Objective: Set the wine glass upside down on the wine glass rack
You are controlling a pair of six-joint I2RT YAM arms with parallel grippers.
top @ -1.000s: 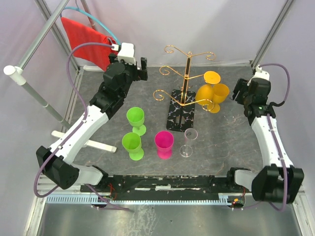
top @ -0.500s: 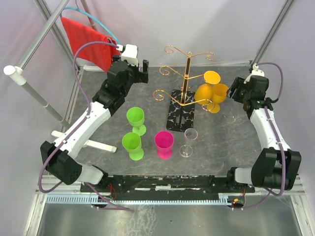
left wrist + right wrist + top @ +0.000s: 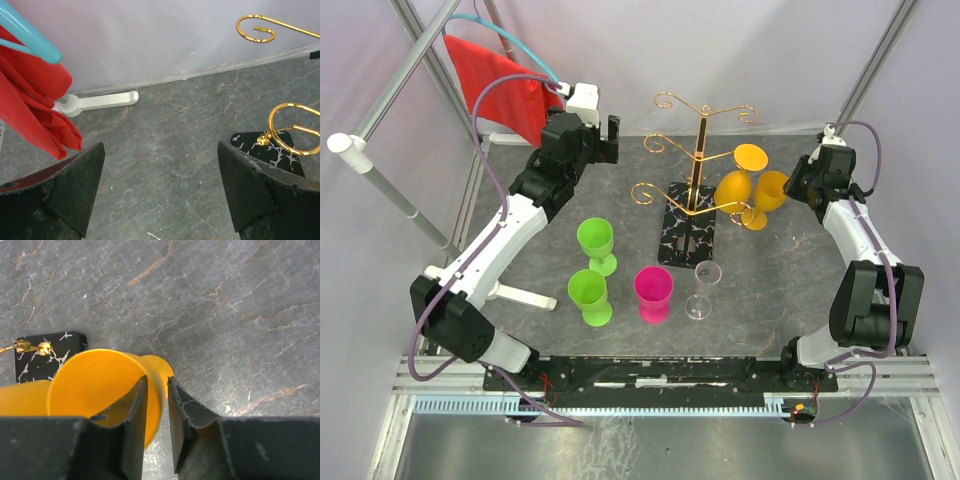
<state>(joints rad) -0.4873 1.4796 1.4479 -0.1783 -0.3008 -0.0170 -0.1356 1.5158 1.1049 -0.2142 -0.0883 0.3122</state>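
Note:
The gold wire wine glass rack [image 3: 698, 160] stands mid-table on its black marble base [image 3: 682, 240]. One orange wine glass [image 3: 734, 186] hangs upside down on a right arm of the rack. A second orange wine glass [image 3: 770, 190] stands upright on the table beside it. My right gripper [image 3: 798, 181] straddles this glass's rim [image 3: 100, 385], one finger inside the cup and one outside, jaws narrowly apart [image 3: 157, 381]. My left gripper [image 3: 611, 137] is wide open and empty [image 3: 160, 147] at the back left, with the rack's curls [image 3: 293, 131] to its right.
Two green glasses [image 3: 595, 240] [image 3: 588, 292], a pink glass [image 3: 653, 290] and a clear glass [image 3: 705, 285] stand in front of the rack. A red cloth [image 3: 495, 85] hangs at the back left over a white stand foot [image 3: 100, 101].
My right gripper has moved left and back onto the upright orange glass's rim. My left gripper has shifted slightly back and right. The glasses have not moved.

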